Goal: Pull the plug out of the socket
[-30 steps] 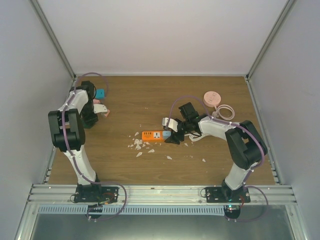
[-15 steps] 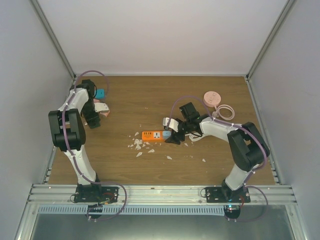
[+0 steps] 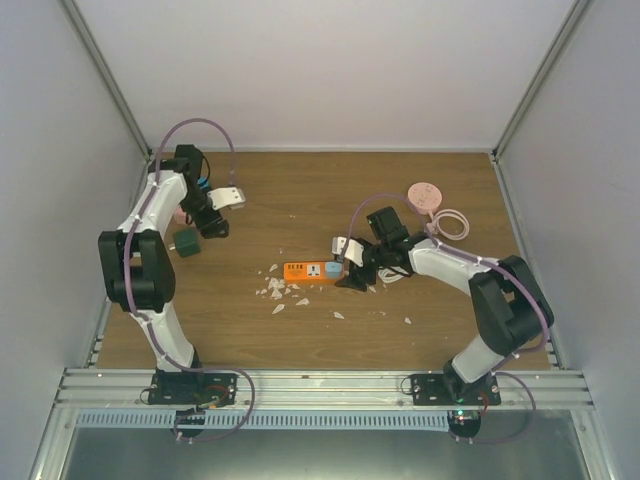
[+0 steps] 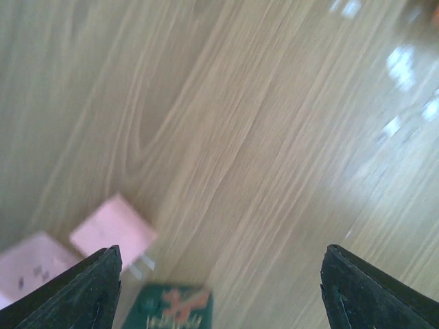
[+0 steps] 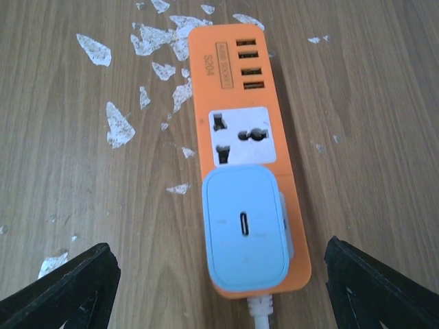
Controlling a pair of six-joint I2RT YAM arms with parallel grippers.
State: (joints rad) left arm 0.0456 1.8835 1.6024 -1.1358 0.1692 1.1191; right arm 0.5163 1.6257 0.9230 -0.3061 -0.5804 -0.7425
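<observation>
An orange socket strip (image 5: 240, 130) lies flat on the wooden table, and a light blue plug (image 5: 245, 233) sits pushed into its near end. My right gripper (image 5: 219, 281) hovers open above the plug, one finger on either side and touching nothing. From above, the strip (image 3: 305, 270) and the plug (image 3: 333, 268) lie mid-table with the right gripper (image 3: 351, 270) just right of them. My left gripper (image 3: 213, 222) hangs open far to the left over bare wood, holding nothing.
White scraps (image 3: 275, 290) litter the wood by the strip. A white cable (image 3: 392, 275) leaves the strip's right end. A pink disc (image 3: 424, 195) with a coiled cord (image 3: 452, 224) lies back right. A pink plug cube (image 4: 113, 229) and a green block (image 3: 185, 242) lie at the left.
The left gripper opened wider and swung back and to the right, away from the pink pieces; the green block now shows. The right arm shifted slightly to the right, still open over the plug.
</observation>
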